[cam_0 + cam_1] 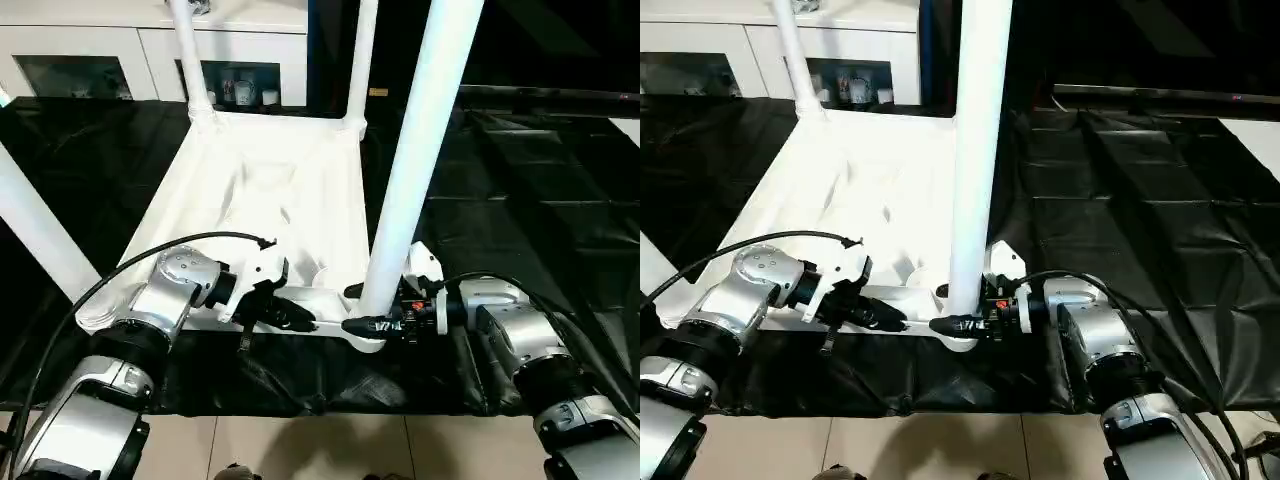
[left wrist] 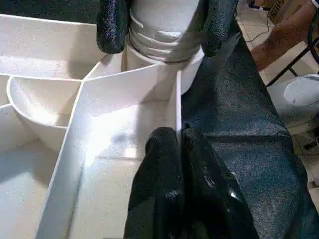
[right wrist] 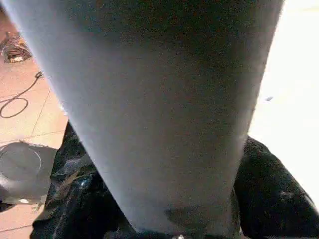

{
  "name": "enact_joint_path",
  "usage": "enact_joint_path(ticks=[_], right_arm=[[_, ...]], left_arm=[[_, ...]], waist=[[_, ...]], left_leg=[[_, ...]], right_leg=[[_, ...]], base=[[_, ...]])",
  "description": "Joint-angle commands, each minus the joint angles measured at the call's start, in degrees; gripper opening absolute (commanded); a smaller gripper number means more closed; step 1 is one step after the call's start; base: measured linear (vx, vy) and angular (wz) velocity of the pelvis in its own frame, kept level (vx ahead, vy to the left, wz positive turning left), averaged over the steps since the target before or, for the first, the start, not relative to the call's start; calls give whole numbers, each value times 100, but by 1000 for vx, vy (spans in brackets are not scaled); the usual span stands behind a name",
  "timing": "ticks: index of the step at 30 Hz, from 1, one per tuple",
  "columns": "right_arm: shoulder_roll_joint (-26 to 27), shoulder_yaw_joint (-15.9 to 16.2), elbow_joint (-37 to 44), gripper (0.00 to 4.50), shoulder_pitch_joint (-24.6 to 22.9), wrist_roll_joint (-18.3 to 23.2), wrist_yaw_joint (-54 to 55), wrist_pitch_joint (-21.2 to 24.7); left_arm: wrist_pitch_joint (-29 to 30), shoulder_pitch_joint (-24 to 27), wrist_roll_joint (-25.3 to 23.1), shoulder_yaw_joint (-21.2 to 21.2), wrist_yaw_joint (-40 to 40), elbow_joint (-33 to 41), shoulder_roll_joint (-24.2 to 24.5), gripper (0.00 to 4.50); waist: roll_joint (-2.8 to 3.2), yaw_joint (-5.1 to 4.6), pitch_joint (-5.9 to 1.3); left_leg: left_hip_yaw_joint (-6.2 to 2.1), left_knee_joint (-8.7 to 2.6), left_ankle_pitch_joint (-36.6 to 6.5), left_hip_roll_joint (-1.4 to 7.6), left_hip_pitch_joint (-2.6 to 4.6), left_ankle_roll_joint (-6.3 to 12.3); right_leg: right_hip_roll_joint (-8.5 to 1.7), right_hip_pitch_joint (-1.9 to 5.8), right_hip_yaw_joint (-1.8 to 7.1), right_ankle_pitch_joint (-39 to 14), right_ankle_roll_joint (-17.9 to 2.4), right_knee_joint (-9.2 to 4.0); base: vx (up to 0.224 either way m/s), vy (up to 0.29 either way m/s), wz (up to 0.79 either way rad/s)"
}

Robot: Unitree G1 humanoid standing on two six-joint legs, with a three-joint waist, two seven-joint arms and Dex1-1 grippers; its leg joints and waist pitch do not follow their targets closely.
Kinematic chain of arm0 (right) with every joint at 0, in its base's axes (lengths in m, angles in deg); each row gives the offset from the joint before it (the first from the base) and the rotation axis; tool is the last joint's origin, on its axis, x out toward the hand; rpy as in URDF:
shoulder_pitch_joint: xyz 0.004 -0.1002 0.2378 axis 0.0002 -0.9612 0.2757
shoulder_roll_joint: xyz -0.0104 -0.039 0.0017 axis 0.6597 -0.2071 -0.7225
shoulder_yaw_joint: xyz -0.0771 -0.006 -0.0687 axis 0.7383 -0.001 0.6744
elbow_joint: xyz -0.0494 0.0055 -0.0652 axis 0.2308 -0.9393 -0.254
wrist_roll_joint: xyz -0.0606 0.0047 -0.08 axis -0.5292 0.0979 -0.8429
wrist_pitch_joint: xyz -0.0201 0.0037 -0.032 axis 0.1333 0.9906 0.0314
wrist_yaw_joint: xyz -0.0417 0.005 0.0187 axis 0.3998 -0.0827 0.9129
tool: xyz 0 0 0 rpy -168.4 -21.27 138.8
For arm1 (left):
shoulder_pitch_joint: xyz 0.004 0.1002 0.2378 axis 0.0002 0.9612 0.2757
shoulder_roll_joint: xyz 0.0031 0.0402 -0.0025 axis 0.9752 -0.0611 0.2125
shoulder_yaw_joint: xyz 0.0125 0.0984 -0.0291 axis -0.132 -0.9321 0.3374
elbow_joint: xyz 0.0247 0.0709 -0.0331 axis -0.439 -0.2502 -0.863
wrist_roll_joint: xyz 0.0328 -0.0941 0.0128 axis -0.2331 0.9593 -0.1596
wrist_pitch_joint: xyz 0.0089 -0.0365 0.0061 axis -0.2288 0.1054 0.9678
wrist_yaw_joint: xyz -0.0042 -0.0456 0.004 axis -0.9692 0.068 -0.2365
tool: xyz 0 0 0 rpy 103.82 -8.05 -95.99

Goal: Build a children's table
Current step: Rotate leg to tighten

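Leg (image 1: 420,150) stands upright in the tabletop's (image 1: 250,190) near-right corner socket (image 1: 368,335), your right gripper (image 1: 375,308) clenched on its base; left gripper (image 1: 290,315) pinches the near rim, jaws closed.

Both head cameras look steeply down over the forearms at the upturned tabletop (image 1: 250,200); the right wrist camera sits tight against the near-right leg (image 1: 425,140), which all views share.
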Motion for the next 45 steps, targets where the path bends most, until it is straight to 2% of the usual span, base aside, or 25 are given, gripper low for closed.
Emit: enact_joint_path(ticks=[1,4,5,8,9,10,12,13,16,18,19,20,22,23,28,29,32,33,36,37,42,43,44,45], right_arm=[[80,182,165,259,4,-42,-85,102],[180,-86,175,259,-105,-18,532,122],[180,-86,175,259,-105,-18,532,122],[348,-338,-133,259,-54,-237,1641,24],[357,-346,-147,259,-52,-251,1696,16],[502,-477,-363,259,-31,-455,2556,-130],[622,-546,-449,259,-50,-533,3012,-188],[726,-623,-522,259,-45,-548,3365,-166],[1063,-848,-703,258,18,-523,4305,12],[1266,-912,-775,258,65,-553,4719,30],[1313,-914,-790,258,79,-569,4792,-12],[1347,-922,-829,258,112,-594,4892,-96],[1389,-980,-908,258,186,-616,5112,-256],[1411,-1022,-916,314,208,-579,5126,-292],[1207,-939,-843,345,217,-632,4774,-465],[1164,-921,-809,365,203,-617,4647,-460],[982,-799,-611,365,127,-514,3965,-416],[822,-656,-489,365,67,-507,3491,-495],[659,-512,-283,365,-34,-379,2821,-496],[547,-437,-136,365,-96,-269,2363,-454],[284,-224,200,365,-189,6,1299,-141],[170,-122,249,348,-187,49,831,-22],[170,-122,249,338,-187,49,831,-22],[77,8,211,330,-151,-5,491,31]], left_arm=[[-70,-144,94,-25,19,101,-146,0],[-91,-170,-1,28,419,41,-223,0],[-91,-170,-1,28,419,41,-223,0],[24,-213,-240,34,1118,15,-342,0],[36,-215,-247,37,1154,15,-353,0],[246,-238,-339,82,1706,41,-553,0],[419,-220,-398,76,2014,130,-716,0],[513,-209,-451,70,2256,180,-844,0],[711,-176,-497,61,2782,272,-1248,0],[708,-162,-468,9,2925,256,-1451,0],[707,-162,-457,-1,2950,243,-1488,0],[702,-165,-449,-15,2947,228,-1517,0],[678,-172,-473,-14,2999,206,-1548,0],[672,-174,-471,-6,2999,202,-1553,0],[629,-171,-490,37,2950,247,-1416,0],[579,-163,-480,33,2885,252,-1383,0],[436,-134,-405,50,2623,275,-1244,0],[313,-96,-269,58,2255,311,-1133,0],[246,-84,-192,46,1933,307,-1001,0],[204,-88,-132,57,1693,274,-917,0],[182,-149,-57,122,1313,142,-742,0],[181,-175,-36,113,1066,91,-637,0],[181,-175,-36,113,1066,91,-637,0],[166,-194,-5,90,815,46,-545,0]], waist=[[-31,-19,-422],[-22,-14,-406],[-25,-14,-404],[-30,-47,-386],[0,-54,-382],[-24,-94,-370],[-12,-145,-357],[-13,-203,-356],[-30,-263,-361],[-15,-297,-376],[-18,-306,-381],[22,-322,-385],[15,-335,-401],[32,-331,-400],[43,-296,-415],[41,-300,-421],[22,-292,-436],[4,-294,-429],[-9,-269,-427],[-5,-254,-426],[10,-176,-411],[-10,-155,-413],[-8,-141,-408],[-5,-129,-411]], left_leg=[[79,-370,-1142,37,55,332],[81,-378,-1227,37,64,284],[78,-381,-1271,33,67,263],[57,-400,-1455,25,67,154],[49,-405,-1488,23,74,115],[46,-411,-1586,14,92,5],[27,-411,-1686,-18,91,-35],[22,-414,-1772,-19,83,-5],[22,-400,-1825,-43,83,68],[18,-400,-1782,-45,71,104],[16,-401,-1762,-45,61,112],[14,-404,-1756,-50,51,125],[24,-394,-1699,-57,39,182],[24,-396,-1681,-54,42,191],[42,-388,-1597,-32,59,275],[42,-386,-1551,-31,46,284],[44,-373,-1423,-31,16,390],[51,-369,-1370,-31,3,428],[54,-365,-1307,-18,-2,516],[64,-363,-1304,-5,26,541],[78,-367,-1323,22,31,511],[80,-362,-1337,17,34,497],[84,-362,-1360,15,39,496],[80,-365,-1370,23,36,470]], right_leg=[[-271,342,204,-1299,-1310,-331],[-275,327,208,-1458,-1255,-356],[-278,326,206,-1544,-1234,-363],[-288,316,202,-2013,-1065,-411],[-293,310,204,-2090,-1029,-423],[-297,286,202,-2351,-927,-451],[-295,289,181,-2687,-806,-494],[-289,286,177,-2798,-751,-525],[-268,280,168,-2845,-729,-549],[-267,284,172,-2717,-747,-554],[-265,289,172,-2653,-762,-543],[-259,297,171,-2544,-791,-538],[-256,308,176,-2371,-844,-518],[-256,307,178,-2332,-861,-519],[-241,316,190,-1864,-1069,-475],[-237,328,191,-1762,-1094,-458],[-244,361,188,-1509,-1176,-428],[-246,358,189,-1460,-1198,-426],[-259,373,194,-1408,-1228,-412],[-251,355,194,-1365,-1263,-416],[-243,350,183,-1403,-1303,-391],[-245,356,184,-1487,-1276,-396],[-246,349,185,-1546,-1264,-403],[-260,346,190,-1614,-1242,-403]], base=[[0,0,0],[0,0,0],[0,0,0],[0,0,0],[0,0,0],[0,0,0],[0,0,0],[0,0,0],[0,0,0],[0,0,0],[0,0,0],[0,0,0],[0,0,0],[0,0,0],[0,0,0],[0,0,0],[0,0,0],[0,0,0],[0,0,0],[0,0,0],[0,0,0],[0,0,0],[0,0,0],[0,0,0]])
